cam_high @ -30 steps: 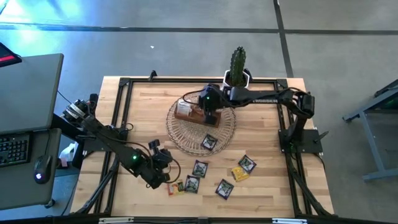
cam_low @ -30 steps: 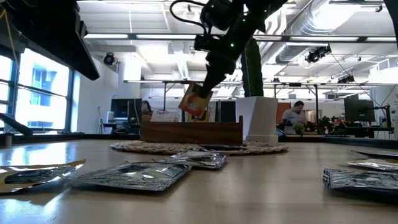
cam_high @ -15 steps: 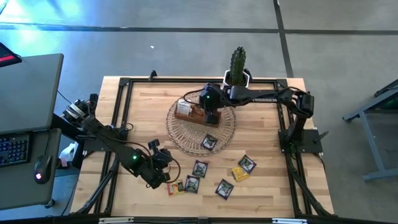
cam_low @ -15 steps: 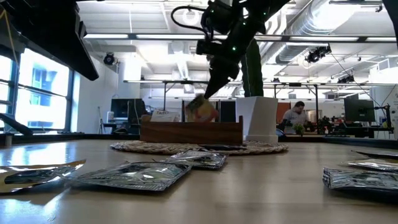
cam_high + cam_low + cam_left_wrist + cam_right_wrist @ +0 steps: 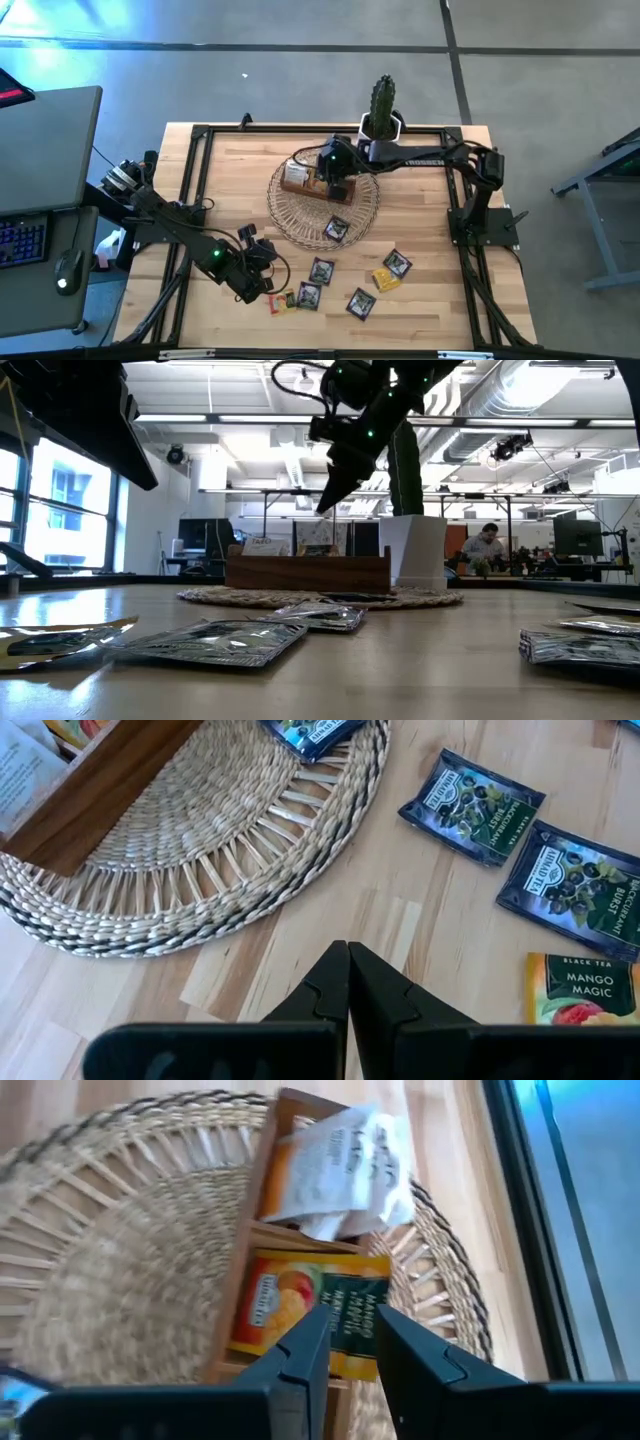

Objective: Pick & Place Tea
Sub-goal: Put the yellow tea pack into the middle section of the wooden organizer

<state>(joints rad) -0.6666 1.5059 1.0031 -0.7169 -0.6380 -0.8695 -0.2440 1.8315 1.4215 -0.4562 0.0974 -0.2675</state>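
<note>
The tea packets [image 5: 472,792] are light, thin, crinkly foil sachets, probably slippery, best pinched by an edge. Several lie on the table [image 5: 430,200]; an orange one [image 5: 310,1312] rests in the wooden box [image 5: 262,1245]. Readable labels: "Blackcurrant Burst" and "Mango Magic". The right gripper [image 5: 345,1342] hovers above, fingers parted, holding nothing; the left gripper [image 5: 348,982] is pressed together.

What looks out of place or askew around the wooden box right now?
One dark tea packet lies on the wicker mat outside the wooden box, not in a compartment. In the right wrist view a white packet sits crumpled and tilted in its compartment, while the orange packet lies flat below the right gripper.
</note>
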